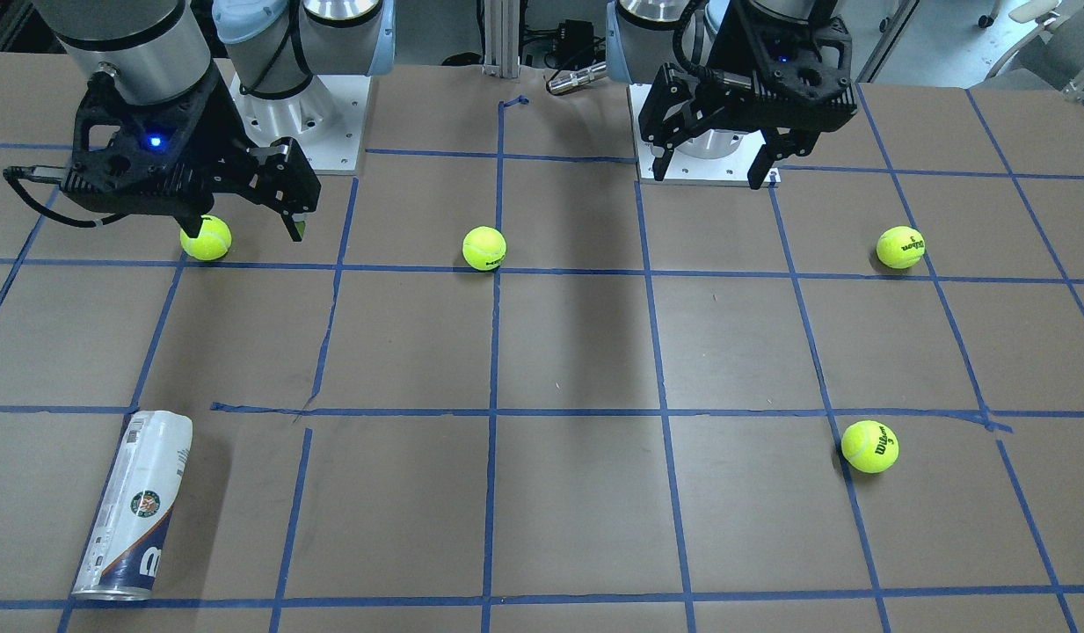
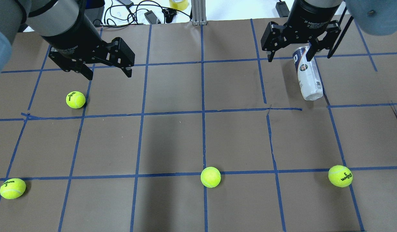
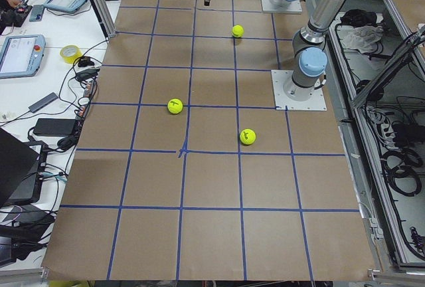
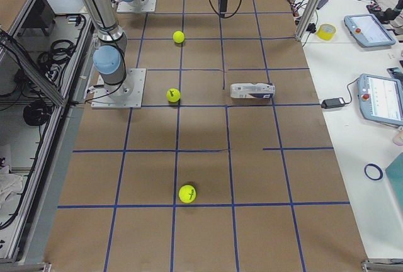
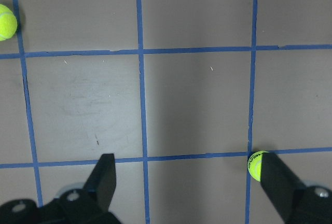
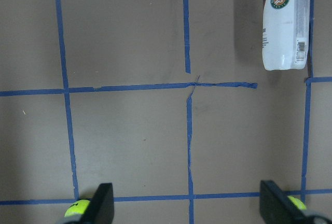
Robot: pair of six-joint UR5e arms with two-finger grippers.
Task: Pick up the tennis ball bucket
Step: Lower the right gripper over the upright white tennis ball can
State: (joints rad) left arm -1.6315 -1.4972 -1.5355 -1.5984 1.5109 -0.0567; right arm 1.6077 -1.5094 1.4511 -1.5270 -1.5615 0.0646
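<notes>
Lying sideways near the desk's far right corner, the tennis ball bucket [image 1: 137, 510] could roll free if the right gripper [image 1: 243, 233] pinches it off-centre; both it and the left gripper [image 1: 709, 180] show fingers wide, empty.

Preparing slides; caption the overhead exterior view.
Tennis ball bucket lies on its side, untouched; left gripper and right gripper hang open.

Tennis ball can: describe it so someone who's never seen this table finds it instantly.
On the brown table with its blue tape grid, go to the robot's right half, far from its base. The tennis ball can lies on its side there. It is the only long cylinder, white and navy with a round emblem and barcode; its neighbours are yellow-green tennis balls.
</notes>
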